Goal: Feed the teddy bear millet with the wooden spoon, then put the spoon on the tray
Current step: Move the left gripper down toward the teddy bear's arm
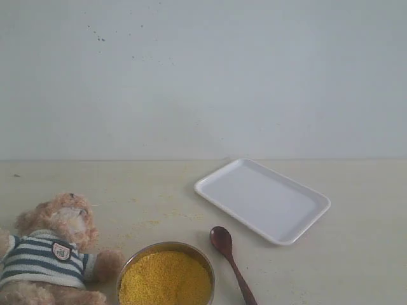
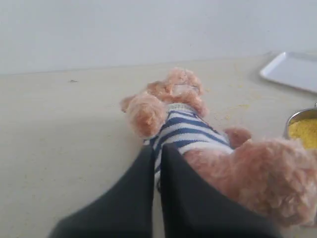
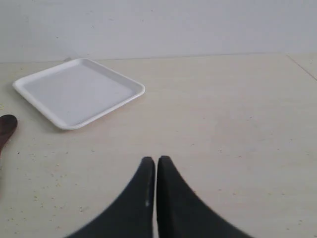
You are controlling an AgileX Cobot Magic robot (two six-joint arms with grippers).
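Note:
The teddy bear (image 1: 54, 244) lies on its back at the front left, in its striped shirt. Beside it stands the round metal bowl heaped with yellow millet (image 1: 165, 279). The wooden spoon (image 1: 230, 260) lies on the table right of the bowl, its bowl end toward the white tray (image 1: 262, 198). Neither gripper shows in the exterior view. My left gripper (image 2: 157, 148) is shut with nothing in it, its tips close to the teddy bear (image 2: 190, 131). My right gripper (image 3: 156, 161) is shut and empty over bare table, the tray (image 3: 79, 91) beyond it and the wooden spoon (image 3: 6, 128) at the frame's edge.
Scattered millet grains speckle the table around the bowl and bear. A plain white wall stands behind the table. The bowl's rim (image 2: 302, 119) shows beside the bear in the left wrist view.

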